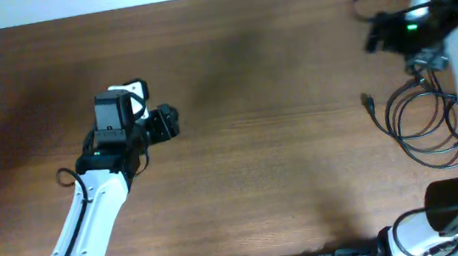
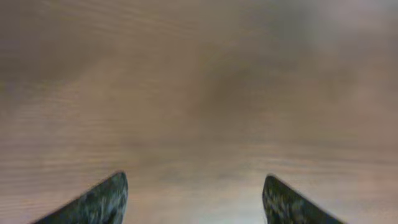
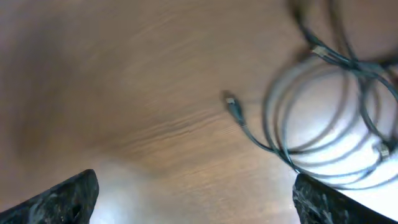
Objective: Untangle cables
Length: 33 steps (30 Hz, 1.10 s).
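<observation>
The cables [image 3: 273, 124] lie in loose overlapping loops at the right edge of the table [image 1: 281, 139]. One plug [image 3: 232, 107] pokes out to the left of the loops. The right fingers [image 3: 65, 199] hang near them, spread wide and gripping nothing. The left fingers [image 2: 102, 200] sit at left centre, well apart from the cables. They are spread too, with only wood showing between them. The blur probably hides how many cords there are.

Dark brown wooden table [image 1: 283, 156], grain running lengthwise — a white strip [image 1: 71, 1] along its far edge
</observation>
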### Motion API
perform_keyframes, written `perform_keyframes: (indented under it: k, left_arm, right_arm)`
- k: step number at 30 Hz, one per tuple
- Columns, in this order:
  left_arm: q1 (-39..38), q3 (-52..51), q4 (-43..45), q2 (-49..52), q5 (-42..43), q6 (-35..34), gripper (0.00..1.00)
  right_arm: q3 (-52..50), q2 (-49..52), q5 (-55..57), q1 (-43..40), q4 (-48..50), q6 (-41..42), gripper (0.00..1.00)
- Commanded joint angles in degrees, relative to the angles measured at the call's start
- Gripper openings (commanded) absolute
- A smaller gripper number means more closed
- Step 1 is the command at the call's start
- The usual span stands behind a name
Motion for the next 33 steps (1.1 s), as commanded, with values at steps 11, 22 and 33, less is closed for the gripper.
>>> perform_keyframes:
  k: [11, 22, 33]
  left_arm:
    - [-6.03, 0.28, -20.90, -0.76, -9.79, 6.34, 0.99]
    - [-6.03, 10.25, -37.75, -0.87, -2.58, 5.55, 0.99]
    - [-6.03, -14.19, -20.22, -43.21, -15.17, 5.97, 0.99]
  right_arm:
    - [-6.97, 4.39, 2.71, 11.82, -7.87, -8.24, 0.99]
    - [-33.29, -4.83, -3.28, 11.41, 3.52, -3.26, 0.99]
    - [-57.77, -57.22, 1.46, 11.41, 25.18, -3.28, 0.99]
